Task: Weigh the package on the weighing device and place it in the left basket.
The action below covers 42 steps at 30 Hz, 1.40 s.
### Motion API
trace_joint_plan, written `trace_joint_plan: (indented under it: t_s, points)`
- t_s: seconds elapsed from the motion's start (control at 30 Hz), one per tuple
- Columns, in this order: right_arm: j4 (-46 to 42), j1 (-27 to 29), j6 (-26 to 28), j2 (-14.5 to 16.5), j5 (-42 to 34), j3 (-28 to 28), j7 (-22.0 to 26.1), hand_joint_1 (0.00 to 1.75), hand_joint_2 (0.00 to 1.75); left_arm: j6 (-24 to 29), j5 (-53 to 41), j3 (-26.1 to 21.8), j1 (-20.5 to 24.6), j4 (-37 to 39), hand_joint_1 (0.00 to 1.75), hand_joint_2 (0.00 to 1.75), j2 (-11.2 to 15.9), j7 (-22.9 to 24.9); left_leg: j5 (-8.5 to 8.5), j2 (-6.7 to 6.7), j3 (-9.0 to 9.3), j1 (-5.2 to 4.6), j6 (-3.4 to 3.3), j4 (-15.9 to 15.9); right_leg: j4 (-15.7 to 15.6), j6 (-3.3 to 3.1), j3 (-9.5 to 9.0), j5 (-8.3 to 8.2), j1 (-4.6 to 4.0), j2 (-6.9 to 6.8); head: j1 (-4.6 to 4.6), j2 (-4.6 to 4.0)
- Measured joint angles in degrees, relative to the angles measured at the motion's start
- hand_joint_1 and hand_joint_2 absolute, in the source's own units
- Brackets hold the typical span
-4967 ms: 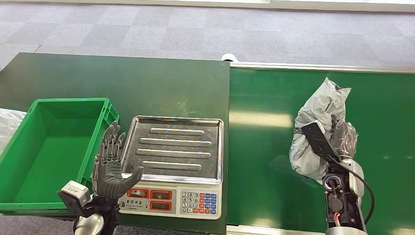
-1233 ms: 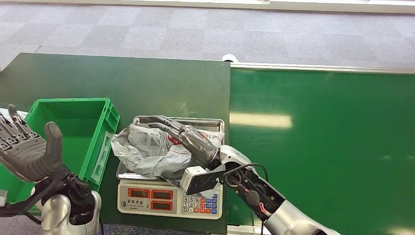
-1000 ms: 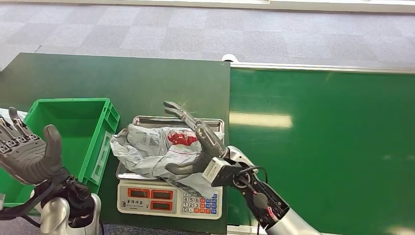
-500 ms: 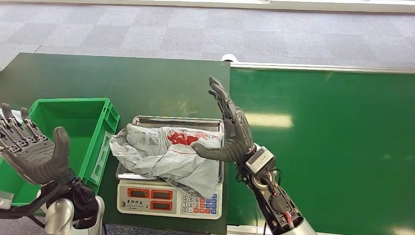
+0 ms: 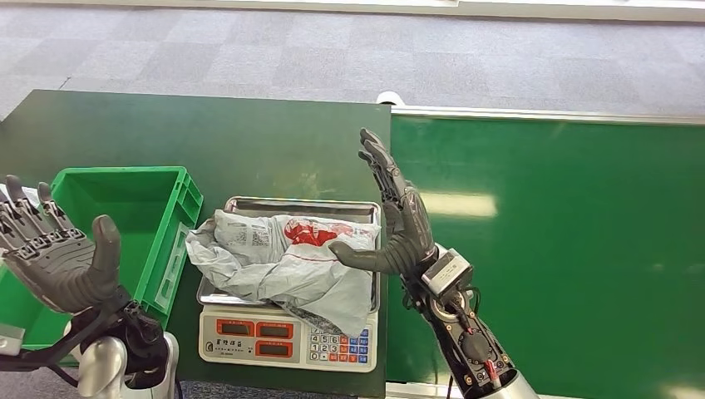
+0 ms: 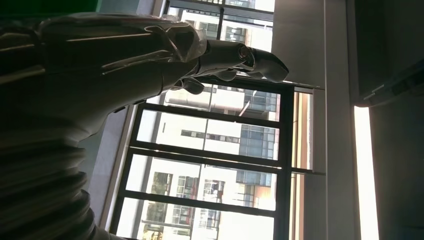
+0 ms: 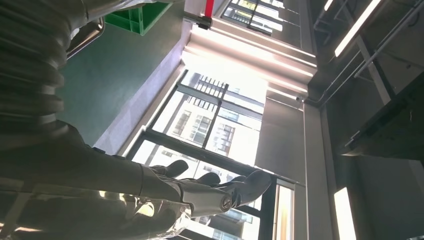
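while both hands hang raised w/ nothing in them, the package lies on the scale.
package: crumpled grey plastic mailer w/ a red mark on top, lower centre of the head view, spread over the scale's steel tray; one corner droops over the front edge onto the keypad, another sticks out past the tray's left edge toward the basket.
scale: lower centre, at the front edge of the dark table; red digit windows and a keypad face the camera, steel tray on top.
right hand: centre of frame, just right of the package, upright, palm toward the package, fingers straight and spread wide, thumb reaching toward the bag's right end; touching or not, cannot tell. holds nothing. in the right wrist view the fingers stretch out against bright windows.
left hand: lower left corner, in front of the basket, palm up, fingers fanned wide, thumb apart, nothing in it. left wrist view shows it dark against windows.
basket: green plastic crate, left of frame, just beside the scale; what shows of its inside is bare.
table: dark green top, upper left to centre.
belt: brighter green surface, right half of frame, butting against the table.
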<state>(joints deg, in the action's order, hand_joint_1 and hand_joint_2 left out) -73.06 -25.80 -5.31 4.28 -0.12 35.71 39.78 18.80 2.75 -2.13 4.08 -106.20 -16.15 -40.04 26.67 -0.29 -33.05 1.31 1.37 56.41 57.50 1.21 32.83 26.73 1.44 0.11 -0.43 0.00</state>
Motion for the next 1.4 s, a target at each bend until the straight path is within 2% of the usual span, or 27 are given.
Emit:
trace_joint_plan:
  t_s: [0.2,0.37,0.5,0.67,0.9,1.13,1.23,1.4]
  points:
    - [-0.89,2.15,-2.55,-0.63,-6.08,-3.57,-1.82,0.00,1.75,0.87,-1.03,2.14,-0.34,1.02,0.00,1.75,0.75,0.00,0.00,-0.02,-0.01,-0.01,0.00,0.00,-0.01,0.00,0.00,0.00,0.01,-0.01,0.01,0.00]
    - [-2.80,6.01,-0.17,-3.85,-9.75,-10.46,-3.86,0.00,1.75,1.12,-1.44,4.40,-2.19,1.51,0.00,1.75,2.29,0.00,0.03,-0.05,-0.03,-0.02,-0.01,0.02,-0.05,0.01,0.03,0.01,0.02,-0.02,0.01,0.00]
    - [-4.80,13.85,6.41,-6.00,-6.89,-17.83,-5.65,0.00,1.75,-2.69,-2.43,6.80,-3.79,4.48,0.00,1.75,3.82,0.00,0.14,-0.15,-0.04,-0.01,0.00,0.02,-0.07,0.11,-0.03,0.11,0.02,-0.08,0.01,0.00]
    - [-5.79,22.63,6.14,-6.73,-4.08,-24.72,-2.76,0.00,1.75,-3.82,-3.34,10.24,-4.99,7.23,0.00,1.75,5.55,0.00,0.21,-0.02,-0.11,-0.01,0.02,0.00,-0.06,0.12,0.06,0.14,0.02,0.00,-0.01,0.00]
    - [-6.46,25.60,6.08,-6.80,-3.56,-27.67,-2.88,0.00,1.75,-4.08,-3.56,12.23,-5.12,9.09,0.00,1.75,6.55,0.00,0.20,-0.01,-0.09,-0.01,0.00,0.00,-0.06,0.12,0.03,0.14,0.02,0.00,0.00,0.00]
    - [-7.20,25.71,7.10,-6.78,-2.55,-28.80,-4.48,0.00,1.75,-13.41,0.57,12.87,-4.44,14.02,0.00,1.75,7.22,0.00,0.19,-0.03,-0.06,-0.02,0.00,0.01,-0.06,0.13,0.02,0.13,0.03,0.00,-0.01,0.00]
    - [-7.40,25.41,7.16,-6.78,-2.67,-29.46,-4.87,0.00,1.75,-13.16,-4.90,13.72,-3.61,16.22,0.00,1.75,7.81,1.14,0.19,-0.03,-0.06,-0.02,0.00,0.01,-0.06,0.12,0.02,0.13,0.03,0.00,-0.01,0.00]
    - [-7.50,24.91,6.40,-6.75,-2.60,-30.09,-5.67,0.00,1.75,-11.00,-29.14,17.99,-1.04,22.87,0.00,1.75,9.80,9.69,0.19,-0.04,-0.04,-0.02,0.00,0.01,-0.06,0.13,-0.02,0.13,0.03,-0.01,-0.01,0.00]
